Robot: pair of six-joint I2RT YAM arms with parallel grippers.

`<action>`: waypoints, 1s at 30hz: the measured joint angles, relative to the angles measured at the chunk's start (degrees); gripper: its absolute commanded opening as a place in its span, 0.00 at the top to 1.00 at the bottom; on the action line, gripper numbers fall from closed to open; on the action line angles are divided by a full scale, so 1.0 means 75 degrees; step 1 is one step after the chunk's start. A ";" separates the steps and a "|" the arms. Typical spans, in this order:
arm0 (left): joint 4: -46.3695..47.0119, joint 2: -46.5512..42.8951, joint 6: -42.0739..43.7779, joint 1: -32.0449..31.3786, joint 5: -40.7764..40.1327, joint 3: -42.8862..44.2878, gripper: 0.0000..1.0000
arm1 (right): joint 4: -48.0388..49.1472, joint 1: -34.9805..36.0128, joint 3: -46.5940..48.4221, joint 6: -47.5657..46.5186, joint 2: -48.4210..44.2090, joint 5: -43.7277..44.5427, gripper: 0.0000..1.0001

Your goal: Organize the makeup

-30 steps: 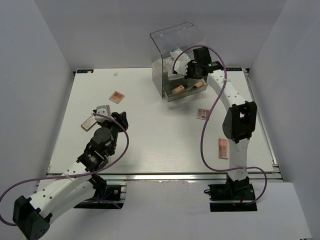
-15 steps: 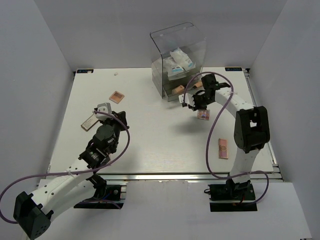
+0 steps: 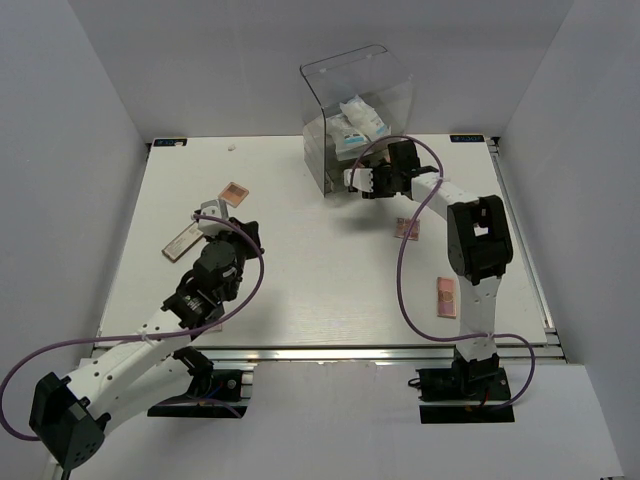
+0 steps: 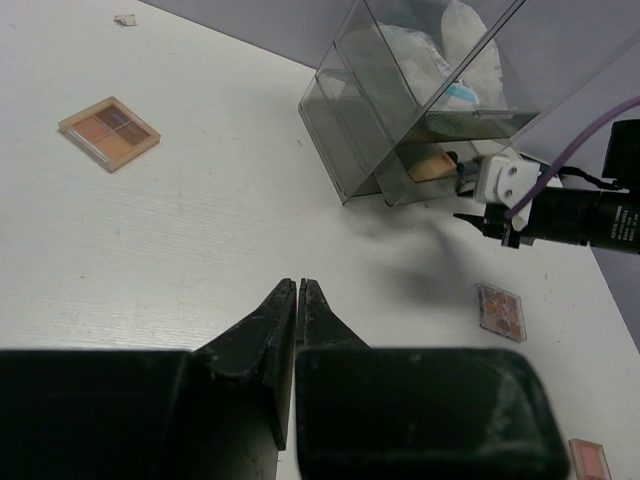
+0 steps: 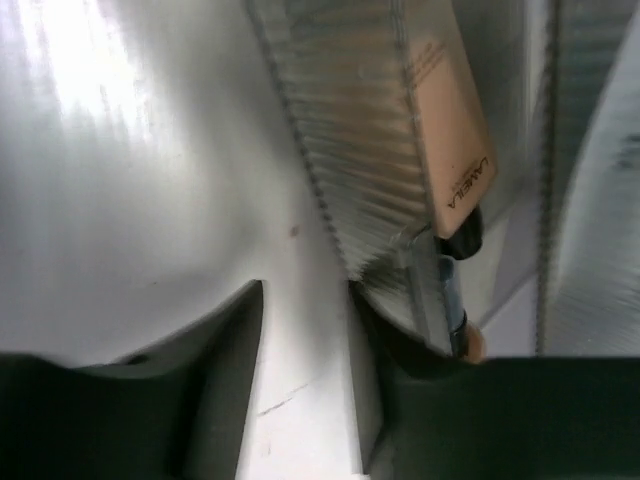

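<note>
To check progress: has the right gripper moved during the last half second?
Yes. The right gripper moved away from the small palette, toward the clear acrylic box.

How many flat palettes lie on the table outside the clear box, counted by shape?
Square palettes: 2
Rectangular palettes: 2
Partly hidden palettes: 1
Total: 5
</note>
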 measured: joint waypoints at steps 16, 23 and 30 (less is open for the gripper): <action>-0.0085 0.0522 -0.0146 0.0000 0.0105 0.0254 0.81 | 0.1332 0.0093 0.0219 0.0819 0.0417 0.0254 0.13; -0.0085 0.0580 -0.0291 0.0000 0.0154 0.0254 0.79 | 0.2043 0.0067 -0.1515 0.1722 -0.0694 -0.0117 0.19; -0.0044 0.0796 -0.0440 0.0009 0.0417 0.0321 0.77 | 0.3127 -0.0058 -0.3179 0.4584 -0.2430 -0.0638 0.33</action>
